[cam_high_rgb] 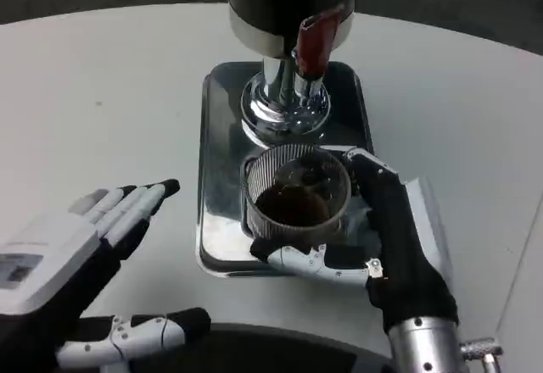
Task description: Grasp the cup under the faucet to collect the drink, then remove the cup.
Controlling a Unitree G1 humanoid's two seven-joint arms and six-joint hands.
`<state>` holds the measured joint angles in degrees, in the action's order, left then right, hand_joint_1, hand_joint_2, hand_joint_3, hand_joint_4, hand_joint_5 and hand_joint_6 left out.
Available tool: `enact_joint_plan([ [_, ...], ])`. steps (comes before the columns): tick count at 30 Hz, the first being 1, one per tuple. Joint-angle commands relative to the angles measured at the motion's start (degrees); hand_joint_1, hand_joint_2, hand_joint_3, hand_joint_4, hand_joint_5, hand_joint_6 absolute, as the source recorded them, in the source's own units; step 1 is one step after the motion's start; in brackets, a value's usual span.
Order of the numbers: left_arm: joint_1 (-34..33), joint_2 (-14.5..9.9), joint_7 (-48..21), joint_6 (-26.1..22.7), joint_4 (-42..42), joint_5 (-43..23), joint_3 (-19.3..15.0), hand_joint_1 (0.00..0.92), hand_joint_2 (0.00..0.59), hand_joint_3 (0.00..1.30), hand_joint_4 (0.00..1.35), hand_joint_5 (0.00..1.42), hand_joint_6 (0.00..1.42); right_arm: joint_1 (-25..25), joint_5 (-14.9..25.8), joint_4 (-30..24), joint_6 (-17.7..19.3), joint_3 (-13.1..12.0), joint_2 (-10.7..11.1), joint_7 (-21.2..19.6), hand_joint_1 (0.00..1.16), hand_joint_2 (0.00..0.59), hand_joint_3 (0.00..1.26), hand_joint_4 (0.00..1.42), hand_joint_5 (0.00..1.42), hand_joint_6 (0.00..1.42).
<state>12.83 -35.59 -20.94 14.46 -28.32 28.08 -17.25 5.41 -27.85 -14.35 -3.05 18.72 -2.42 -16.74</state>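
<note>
Head view, tabletop: the white tabletop (102, 76) carries everything; a spill from here would run straight across it.
Dispenser: the dark drink dispenser (284, 4) stands at the back of the tray on a chrome base, its red faucet handle (316, 41) jutting toward the cup. If the cup is lifted steeply, its rim could catch the faucet above it.
Tray: the shiny metal tray (216, 169) lies under the dispenser and the cup. Its raised lip looks like the main hazard: dragging the cup sideways over it could trip the cup.
Left robot hand: the left robot hand (81, 246) hovers released, fingers spread, near the tray's left edge and apart from it, holding nothing. A careless sweep inward could bump the tray.
Right robot hand: the right robot hand (382, 237) is grasping the cup, thumb across its near side and fingers around its right wall. The thumb sits low, so the hold may pivot if tilted.
Cup: the ribbed clear cup (297, 191) stands on the tray just in front of the chrome base, already holding dark liquid. A jerk on removal would likely slosh it out.
</note>
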Motion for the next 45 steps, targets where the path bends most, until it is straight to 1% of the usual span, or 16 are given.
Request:
enact_joint_plan([
  [1, 2.5, 1.6, 2.5, 0.1, -2.1, 3.9, 0.8, 0.000, 0.055, 0.00, 0.00, 0.00, 0.00, -4.4, -0.2, -7.0, -0.3, 1.0, 0.1, 2.9, 1.15, 0.148, 0.73, 0.87, 0.94, 1.37],
  [6, 4.2, 3.5, 6.5, 2.1, -3.2, 5.9, 0.1, 0.000, 0.048, 0.00, 0.00, 0.00, 0.00, -8.2, 0.1, -13.5, -1.1, 1.5, 1.1, 7.4, 1.15, 0.158, 0.73, 0.88, 0.94, 1.35],
  [8, 6.0, 4.7, 8.6, 3.4, -4.1, 6.8, -0.1, 0.000, 0.046, 0.00, 0.00, 0.00, 0.00, -9.6, 0.3, -16.1, -1.5, 1.8, 1.6, 9.5, 1.15, 0.159, 0.73, 0.88, 0.95, 1.36],
  [11, 8.3, 5.6, 9.8, 4.0, -5.3, 8.4, 0.1, 0.000, 0.045, 0.00, 0.00, 0.00, 0.00, -11.0, 0.5, -19.6, -1.9, 1.8, 2.5, 12.2, 1.15, 0.160, 0.73, 0.88, 0.95, 1.37],
  [17, 11.0, 5.9, 10.0, 4.3, -5.4, 10.7, 0.5, 0.000, 0.043, 0.00, 0.00, 0.00, 0.00, -13.1, 0.8, -24.0, -3.8, 0.9, 3.3, 15.9, 1.14, 0.159, 0.73, 0.89, 0.95, 1.37],
  [21, 11.8, 6.0, 10.4, 4.9, -5.5, 11.6, 0.6, 0.000, 0.041, 0.00, 0.00, 0.00, 0.00, -14.5, 1.2, -26.3, -4.1, 0.2, 3.8, 17.5, 1.13, 0.159, 0.73, 0.89, 0.95, 1.37],
  [22, 11.9, 6.1, 10.7, 5.3, -5.5, 11.3, 0.6, 0.000, 0.033, 0.00, 0.00, 0.00, 0.00, -14.8, 1.6, -27.5, -4.5, 0.1, 3.9, 18.3, 1.13, 0.159, 0.73, 0.89, 0.95, 1.37],
  [27, 12.8, 6.6, 12.1, 7.2, -5.7, 11.3, 0.7, 0.000, 0.024, 0.00, 0.00, 0.00, 0.00, -16.7, 2.1, -32.3, -5.9, 0.4, 4.3, 20.9, 1.13, 0.159, 0.73, 0.89, 0.95, 1.37],
  [30, 13.0, 6.9, 12.3, 7.7, -5.8, 11.5, 0.9, 0.000, 0.018, 0.00, 0.00, 0.00, 0.00, -17.9, 2.1, -33.6, -6.5, 0.8, 5.0, 22.2, 1.13, 0.159, 0.73, 0.89, 0.95, 1.37],
  [32, 12.7, 7.1, 12.2, 7.9, -5.9, 11.7, 1.3, 0.000, 0.014, 0.00, 0.00, 0.00, 0.00, -19.0, 2.8, -33.9, -6.3, 0.7, 5.8, 23.2, 1.13, 0.159, 0.73, 0.89, 0.95, 1.37],
  [34, 12.3, 7.1, 11.9, 7.7, -6.0, 12.0, 1.6, 0.000, 0.003, 0.00, 0.00, 0.00, 0.00, -19.5, 3.3, -34.0, -6.0, 0.4, 6.1, 23.6, 1.13, 0.159, 0.73, 0.89, 0.95, 1.37],
  [39, 11.2, 6.6, 11.3, 7.3, -6.2, 12.3, 2.4, 0.000, 0.000, 0.00, 0.00, 0.00, 0.00, -19.6, 4.3, -34.5, -5.2, -0.5, 6.2, 23.4, 1.13, 0.159, 0.73, 0.89, 0.96, 1.37],
  [45, 8.4, 7.1, 11.1, 5.2, -5.8, 14.0, 3.7, 0.000, 0.000, 0.00, 0.00, 0.00, 0.00, -20.8, 5.8, -35.0, -5.0, -0.8, 6.3, 23.1, 1.13, 0.159, 0.73, 0.89, 0.96, 1.36],
])
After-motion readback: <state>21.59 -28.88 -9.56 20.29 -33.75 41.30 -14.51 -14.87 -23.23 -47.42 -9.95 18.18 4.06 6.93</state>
